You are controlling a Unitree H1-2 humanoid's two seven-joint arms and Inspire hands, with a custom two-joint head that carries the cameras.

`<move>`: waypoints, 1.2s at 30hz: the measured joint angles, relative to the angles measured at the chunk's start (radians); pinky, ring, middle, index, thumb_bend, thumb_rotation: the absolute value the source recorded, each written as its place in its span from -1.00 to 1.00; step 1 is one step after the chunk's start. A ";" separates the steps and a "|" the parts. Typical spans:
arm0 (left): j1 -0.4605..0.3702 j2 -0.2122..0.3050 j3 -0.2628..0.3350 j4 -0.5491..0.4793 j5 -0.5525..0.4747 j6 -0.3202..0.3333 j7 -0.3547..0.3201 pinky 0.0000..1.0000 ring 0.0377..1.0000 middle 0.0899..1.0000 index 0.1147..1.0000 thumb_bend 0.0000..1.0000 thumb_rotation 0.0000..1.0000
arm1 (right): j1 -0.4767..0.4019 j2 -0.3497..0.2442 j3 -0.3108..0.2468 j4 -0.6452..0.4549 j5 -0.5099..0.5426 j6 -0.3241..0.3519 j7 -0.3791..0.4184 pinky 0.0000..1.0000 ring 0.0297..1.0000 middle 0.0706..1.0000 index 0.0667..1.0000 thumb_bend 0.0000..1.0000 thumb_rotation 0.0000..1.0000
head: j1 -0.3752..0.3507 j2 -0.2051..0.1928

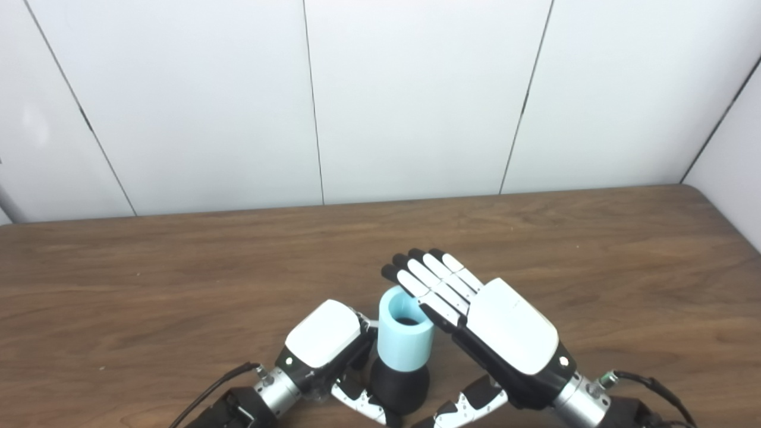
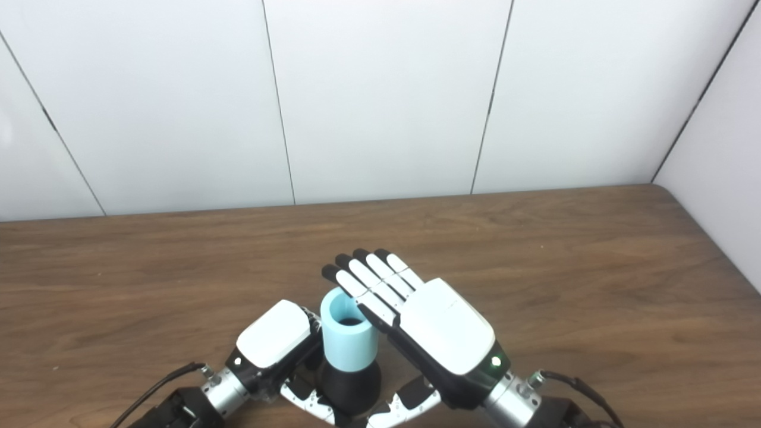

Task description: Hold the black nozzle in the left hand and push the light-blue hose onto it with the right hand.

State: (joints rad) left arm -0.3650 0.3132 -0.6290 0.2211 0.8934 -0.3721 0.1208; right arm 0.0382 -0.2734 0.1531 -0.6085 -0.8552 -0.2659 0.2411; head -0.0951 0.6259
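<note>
Both hands flank the light-blue hose (image 1: 405, 339) seated on the black nozzle (image 1: 399, 386): left hand (image 1: 324, 345) gripping it, right hand (image 1: 499, 333) flat-fingered, whose sideways shove could tip it.

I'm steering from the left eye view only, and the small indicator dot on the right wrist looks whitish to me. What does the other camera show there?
Observer: In the right eye view the indicator light at the wrist of the right hand glows green.
Operator: Good. My frame cuts the brown wooden table off early on the right. Do you see more of it?
Observer: Yes. The right eye view shows a longer stretch of its right edge, running down beside the white side wall.
</note>
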 measured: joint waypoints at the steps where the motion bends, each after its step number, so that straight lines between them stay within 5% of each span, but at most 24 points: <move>1: 0.000 0.000 0.000 0.000 0.000 0.000 0.000 -0.64 -0.58 -0.27 -0.17 0.04 -1.00 | 0.000 0.000 -0.003 -0.001 0.003 -0.005 -0.008 0.98 1.00 1.00 0.99 1.00 0.40 | 0.000 0.000; 6: 0.000 0.000 0.000 0.000 0.000 0.000 0.000 -0.64 -0.58 -0.35 -0.16 0.03 -1.00 | 0.002 0.000 -0.018 -0.008 0.015 -0.028 -0.036 0.86 0.99 0.92 0.84 1.00 0.41 | -0.002 0.000; 10: -0.001 0.000 0.000 0.001 0.000 0.000 0.000 -0.65 -0.59 -0.17 -0.18 0.05 -1.00 | 0.010 0.000 -0.027 -0.015 0.023 -0.057 -0.059 0.77 0.94 0.81 0.71 1.00 0.40 | -0.002 0.000; 17: -0.001 0.000 -0.001 0.003 0.000 -0.001 0.001 -0.65 -0.59 -0.34 -0.16 0.03 -1.00 | 0.014 0.000 -0.030 -0.015 0.023 -0.058 -0.055 0.77 0.96 0.80 0.70 1.00 0.32 | 0.000 0.000; 31: -0.001 0.000 -0.001 0.002 0.000 0.000 0.001 -0.65 -0.59 -0.23 -0.17 0.04 -1.00 | 0.024 0.000 -0.019 -0.013 0.020 -0.058 -0.046 0.76 0.97 0.83 0.72 1.00 0.40 | 0.002 0.002; 36: -0.001 0.000 -0.001 0.001 0.000 0.000 0.001 -0.65 -0.59 -0.35 -0.16 0.03 -1.00 | 0.028 0.000 -0.006 -0.012 0.018 -0.058 -0.032 0.73 0.97 0.77 0.67 1.00 0.39 | 0.002 0.005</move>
State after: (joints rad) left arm -0.3660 0.3131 -0.6304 0.2220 0.8933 -0.3721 0.1213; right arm 0.0659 -0.2739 0.1471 -0.6204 -0.8369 -0.3236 0.2089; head -0.0936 0.6305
